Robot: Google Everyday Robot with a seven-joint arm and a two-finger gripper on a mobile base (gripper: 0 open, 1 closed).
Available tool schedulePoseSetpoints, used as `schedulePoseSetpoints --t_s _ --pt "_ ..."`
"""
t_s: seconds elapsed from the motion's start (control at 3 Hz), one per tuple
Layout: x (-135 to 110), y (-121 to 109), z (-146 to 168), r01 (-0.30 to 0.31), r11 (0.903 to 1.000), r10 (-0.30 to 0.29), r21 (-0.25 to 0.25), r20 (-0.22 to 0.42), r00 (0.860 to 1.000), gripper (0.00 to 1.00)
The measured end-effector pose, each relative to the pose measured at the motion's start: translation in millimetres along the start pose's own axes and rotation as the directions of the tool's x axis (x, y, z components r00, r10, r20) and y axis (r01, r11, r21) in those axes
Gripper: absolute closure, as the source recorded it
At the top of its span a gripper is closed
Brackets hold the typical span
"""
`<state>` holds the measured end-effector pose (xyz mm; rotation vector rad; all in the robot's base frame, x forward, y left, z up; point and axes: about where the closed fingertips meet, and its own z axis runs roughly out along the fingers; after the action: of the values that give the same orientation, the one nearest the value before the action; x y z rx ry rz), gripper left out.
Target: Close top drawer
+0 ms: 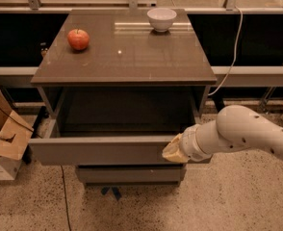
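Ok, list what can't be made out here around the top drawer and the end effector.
- Camera view: the end effector sits at the right of the top drawer front. Contact there can be told, because the drawer moves in with it.
- Drawer inside: dark in shadow, with the near floor hidden by the front.
- Lower drawer: mostly hidden behind the open drawer.
- Arm: cut off by the right edge.

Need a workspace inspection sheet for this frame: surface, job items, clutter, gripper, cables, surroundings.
Surface: cabinet top, glossy grey-brown.
Job's things: top drawer pulled out, not yet closed.
Clutter: red apple back left on the top; white bowl at the back edge.
Grippers: gripper at the right end of the drawer front.
Cables: white cable hanging right of the cabinet.
Surroundings: cardboard box on the floor, left.
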<state>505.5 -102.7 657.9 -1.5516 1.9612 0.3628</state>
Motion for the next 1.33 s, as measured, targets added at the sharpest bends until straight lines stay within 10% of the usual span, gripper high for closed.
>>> schedulePoseSetpoints --t_s 0.33,1.33 --pt "0 2 0 0.0 1.0 0.0 0.0 0.0 1.0 1.0" --pt "-17 -74 25 -0.03 0.998 0.026 0.056 0.07 0.997 0.35"
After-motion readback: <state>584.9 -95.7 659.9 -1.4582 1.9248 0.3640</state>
